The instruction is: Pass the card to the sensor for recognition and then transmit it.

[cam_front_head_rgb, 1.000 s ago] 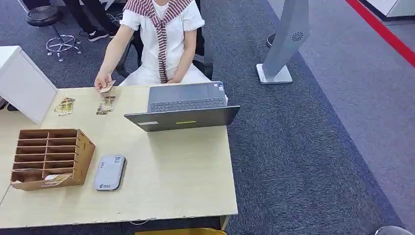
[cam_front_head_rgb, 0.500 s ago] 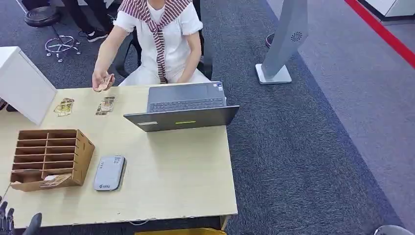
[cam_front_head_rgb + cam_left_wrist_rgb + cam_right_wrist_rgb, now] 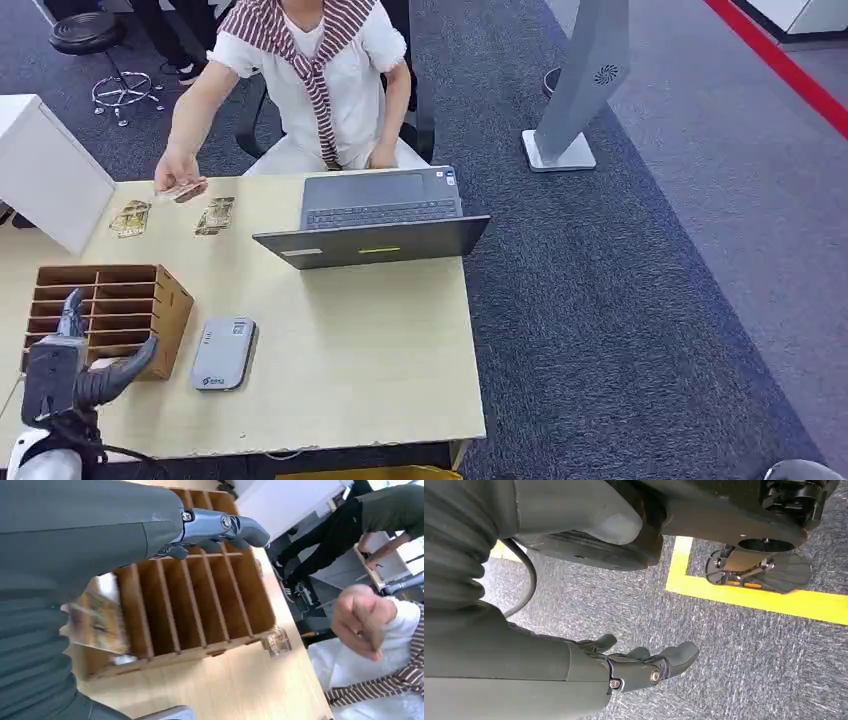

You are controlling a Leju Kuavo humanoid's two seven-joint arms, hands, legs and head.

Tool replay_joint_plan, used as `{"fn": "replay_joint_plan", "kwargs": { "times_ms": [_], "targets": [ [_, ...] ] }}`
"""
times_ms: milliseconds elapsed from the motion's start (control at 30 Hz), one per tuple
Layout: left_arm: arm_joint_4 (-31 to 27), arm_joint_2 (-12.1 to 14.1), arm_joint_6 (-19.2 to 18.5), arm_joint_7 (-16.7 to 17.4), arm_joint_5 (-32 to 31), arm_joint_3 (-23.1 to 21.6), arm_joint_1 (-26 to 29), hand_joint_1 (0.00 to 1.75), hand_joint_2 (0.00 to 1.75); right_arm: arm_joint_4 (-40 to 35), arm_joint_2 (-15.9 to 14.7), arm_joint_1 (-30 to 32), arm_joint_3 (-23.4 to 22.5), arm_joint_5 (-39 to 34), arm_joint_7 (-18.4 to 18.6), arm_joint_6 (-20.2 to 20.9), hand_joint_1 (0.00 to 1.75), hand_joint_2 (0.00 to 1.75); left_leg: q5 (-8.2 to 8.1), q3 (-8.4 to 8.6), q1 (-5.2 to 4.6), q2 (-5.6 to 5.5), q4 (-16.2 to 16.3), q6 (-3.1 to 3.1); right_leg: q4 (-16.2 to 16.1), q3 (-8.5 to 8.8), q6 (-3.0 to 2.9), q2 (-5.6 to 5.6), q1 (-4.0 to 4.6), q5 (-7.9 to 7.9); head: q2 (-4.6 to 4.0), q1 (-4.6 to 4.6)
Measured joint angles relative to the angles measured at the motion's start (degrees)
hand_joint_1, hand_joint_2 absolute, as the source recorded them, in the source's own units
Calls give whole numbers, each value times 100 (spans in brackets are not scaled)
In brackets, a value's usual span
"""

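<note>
While a seated person's hand pinches one card over the table's far edge at eleven o'clock, two more cards lie flat just beside it, and another card rests in the wooden slotted rack; the left hand hovers at that rack's near end, fingers apart, holding nothing; the grey card reader lies just at the rack's three o'clock; the open laptop stands beyond; the right hand hangs over carpet, fingers loosely spread, holding nothing.
</note>
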Motion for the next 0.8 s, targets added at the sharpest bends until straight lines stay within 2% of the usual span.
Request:
{"fn": "replay_joint_plan", "kwargs": {
  "times_ms": [433,800],
  "targets": [
    [-48,498,1411,855,-1426,-1825,-863,0,175,15,-7,-10,-2,212,-66,29,0,175,4,-1,-1,0,3,5,1,0,3,0,0,7,0,-2],
    [-44,979,2139,1730,-2644,-3285,-1681,0,175,22,-28,-15,2,472,-120,99,0,175,6,-2,-1,1,6,7,1,0,4,1,0,9,2,-2]
  ]
}}
